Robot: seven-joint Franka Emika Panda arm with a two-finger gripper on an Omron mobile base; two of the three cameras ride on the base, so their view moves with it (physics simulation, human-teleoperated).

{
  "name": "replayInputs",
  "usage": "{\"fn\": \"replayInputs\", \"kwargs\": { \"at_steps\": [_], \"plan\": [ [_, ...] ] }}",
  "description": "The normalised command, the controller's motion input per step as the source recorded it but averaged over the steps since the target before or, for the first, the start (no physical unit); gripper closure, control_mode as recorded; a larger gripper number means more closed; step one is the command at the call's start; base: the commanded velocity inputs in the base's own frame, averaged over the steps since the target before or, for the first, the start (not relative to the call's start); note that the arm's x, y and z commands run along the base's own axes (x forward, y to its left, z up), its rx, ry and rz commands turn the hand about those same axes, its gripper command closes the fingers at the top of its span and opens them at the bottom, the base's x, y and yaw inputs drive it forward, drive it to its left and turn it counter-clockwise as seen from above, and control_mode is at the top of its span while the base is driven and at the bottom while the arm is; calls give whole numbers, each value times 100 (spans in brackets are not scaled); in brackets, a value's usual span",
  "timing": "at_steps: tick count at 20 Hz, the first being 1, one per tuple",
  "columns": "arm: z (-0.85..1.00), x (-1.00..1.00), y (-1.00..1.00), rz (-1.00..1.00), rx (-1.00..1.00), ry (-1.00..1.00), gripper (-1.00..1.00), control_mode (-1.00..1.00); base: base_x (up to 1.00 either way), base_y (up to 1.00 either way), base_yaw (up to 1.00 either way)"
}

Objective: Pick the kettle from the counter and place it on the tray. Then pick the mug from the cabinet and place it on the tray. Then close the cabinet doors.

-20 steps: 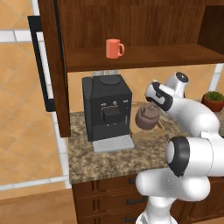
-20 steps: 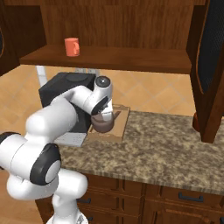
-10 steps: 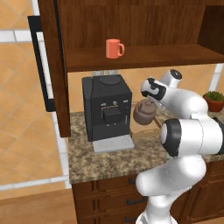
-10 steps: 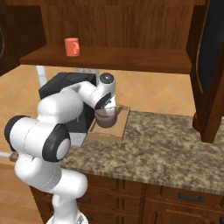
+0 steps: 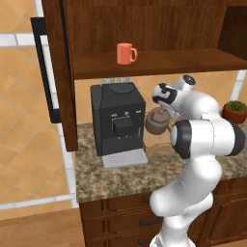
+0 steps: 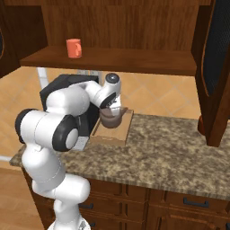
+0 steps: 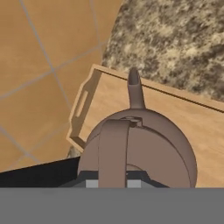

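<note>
Kettle held over the tray, beside the coffee machine.

The gripper (image 6: 111,106) was pinched on the arched handle of the kettle (image 6: 110,119), which hung directly beneath it over the light-wood tray (image 6: 121,134); whether its base touched the tray could not be told. In the hand view the kettle (image 7: 136,148) sat just below the camera, its spout pointing toward the tray's (image 7: 94,98) far rim and the granite counter (image 7: 175,39) beyond. The tray lay near the counter's back edge, just beside the black coffee machine (image 5: 118,123). The orange mug (image 5: 125,53) stood on the cabinet shelf (image 5: 159,61) above, between the open cabinet doors (image 5: 60,72).
</note>
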Motion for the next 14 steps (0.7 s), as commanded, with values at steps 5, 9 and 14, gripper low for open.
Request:
{"fn": "replayInputs", "kwargs": {
  "at_steps": [5, 9, 14],
  "plan": [
    [-17, 34, -3, 0, 0, 0, 100, -100, 0, 0, 0],
    [-16, 40, -4, 0, 0, 0, 100, -100, 0, 0, 0],
    [-10, 37, -8, 0, 0, 0, 100, -100, 0, 0, 0]
  ]
}}
